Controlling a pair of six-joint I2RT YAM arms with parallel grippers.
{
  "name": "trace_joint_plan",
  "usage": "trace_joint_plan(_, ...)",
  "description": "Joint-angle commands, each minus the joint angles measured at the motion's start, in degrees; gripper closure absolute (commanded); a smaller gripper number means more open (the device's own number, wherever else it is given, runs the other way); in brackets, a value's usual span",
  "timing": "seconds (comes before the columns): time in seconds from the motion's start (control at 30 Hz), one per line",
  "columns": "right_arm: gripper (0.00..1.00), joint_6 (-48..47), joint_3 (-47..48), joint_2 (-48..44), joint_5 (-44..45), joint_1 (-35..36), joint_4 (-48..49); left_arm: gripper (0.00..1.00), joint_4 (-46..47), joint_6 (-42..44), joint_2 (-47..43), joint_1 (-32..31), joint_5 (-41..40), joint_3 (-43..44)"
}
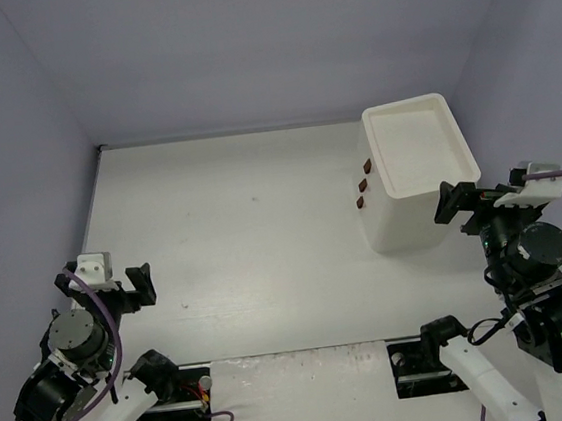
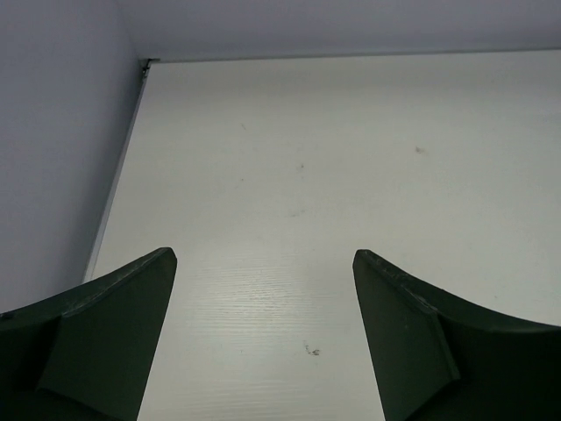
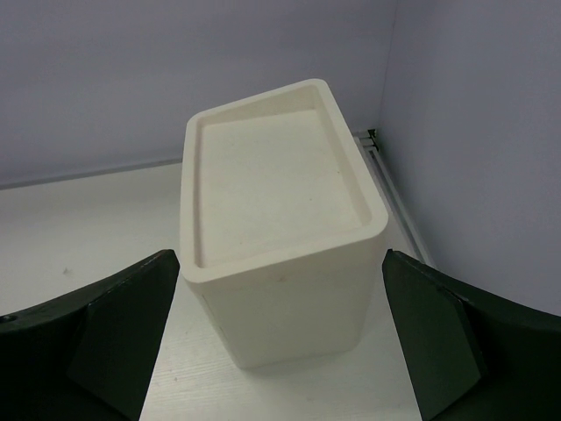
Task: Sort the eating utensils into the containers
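No eating utensils show in any view. The containers are the drawers of one boxy cream-white unit with a recessed top, standing at the table's far right. Its three small brown handles face left, and the drawers look pushed in. My right gripper hovers just right of the unit, open. In the right wrist view the unit stands ahead between the open fingers, untouched. My left gripper sits at the near left, open over bare table, with nothing between its fingers.
The white table is bounded by grey-violet walls at the back and on both sides. A metal rail runs along the left edge and another along the right wall. Both arm bases and their cables sit at the near edge.
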Motion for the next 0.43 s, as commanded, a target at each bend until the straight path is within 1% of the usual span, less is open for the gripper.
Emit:
trace_joint_plan(0.0, 0.00, -1.19, -0.28, 0.75, 1.40, 0.68, 4.85, 0.20, 3.35, -1.12, 0.55, 0.09, -3.40, -3.19)
trace_joint_plan(0.17, 0.00, -1.60, 0.33, 1.61, 0.64, 0.93, 5.01, 0.20, 6.90, -1.68, -2.03, 0.11, -4.01, -7.42)
trace_joint_plan(0.4, 0.00, -1.61, 0.06, 2.52, -0.41, 0.96, 5.49, 0.20, 8.04, -1.73, -5.12, 0.51, -4.22, -9.31)
